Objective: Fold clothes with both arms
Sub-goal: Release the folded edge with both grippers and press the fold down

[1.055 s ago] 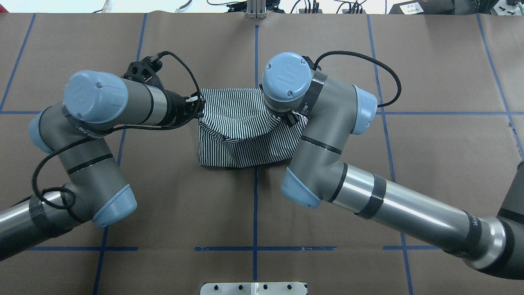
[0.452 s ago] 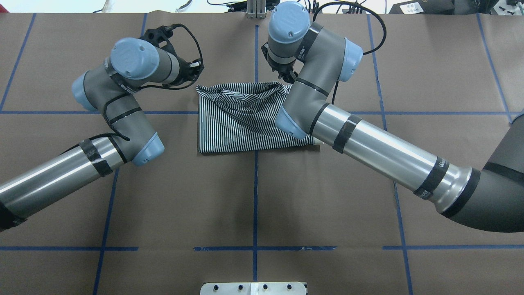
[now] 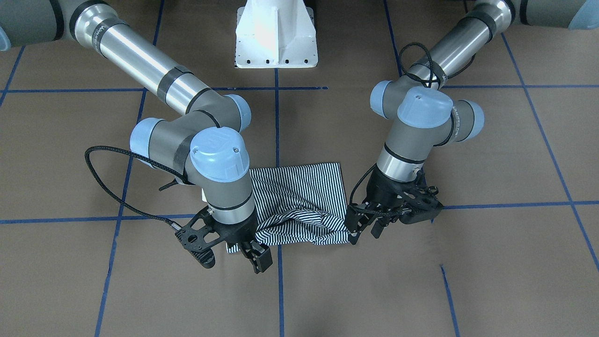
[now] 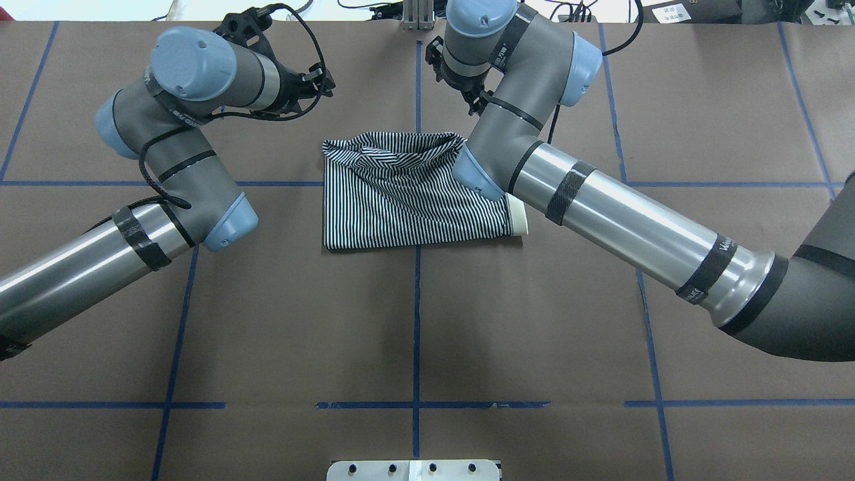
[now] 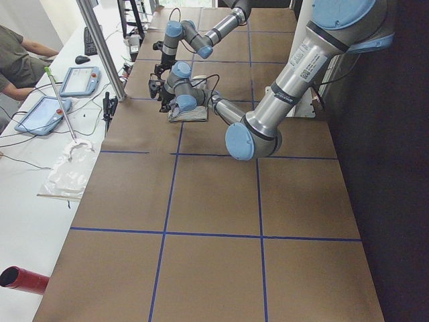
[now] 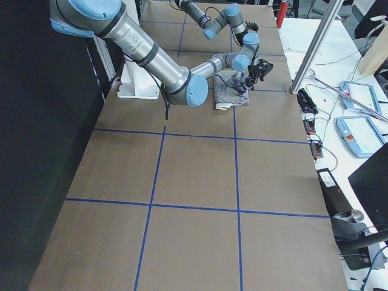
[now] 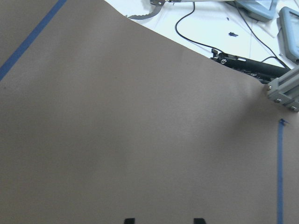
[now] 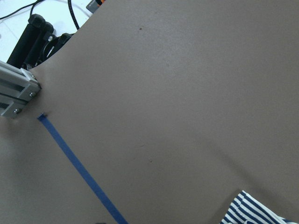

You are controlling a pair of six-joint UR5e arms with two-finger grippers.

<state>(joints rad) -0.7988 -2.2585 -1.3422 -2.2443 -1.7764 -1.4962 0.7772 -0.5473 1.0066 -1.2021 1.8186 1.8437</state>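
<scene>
The clothes, a navy-and-white striped shirt [image 4: 401, 200], lie folded into a small rectangle at the table's centre. Its far edge [image 3: 299, 224] is rumpled and puffed up, and a bit of cream collar [image 4: 518, 224] pokes out at the right. My left gripper [image 3: 365, 228] hovers just off the shirt's far left corner, open and empty; its wrist view shows only bare paper between two parted fingertips [image 7: 199, 220]. My right gripper [image 3: 257, 255] hangs open past the far right corner, holding nothing. A striped corner [image 8: 254, 212] shows in the right wrist view.
Brown paper with a blue tape grid [image 4: 417, 321] covers the table. The white pedestal base [image 3: 276, 37] stands on the robot's side. An aluminium post [image 4: 417, 17] and cables line the far edge. A person [image 5: 17, 50] sits at the side bench with tablets [image 5: 77, 80].
Both grippers carried the shirt's lifted edge to the far side, let go of it and drew back beyond the far edge. The shirt now lies folded over, its fold wider and flatter.
</scene>
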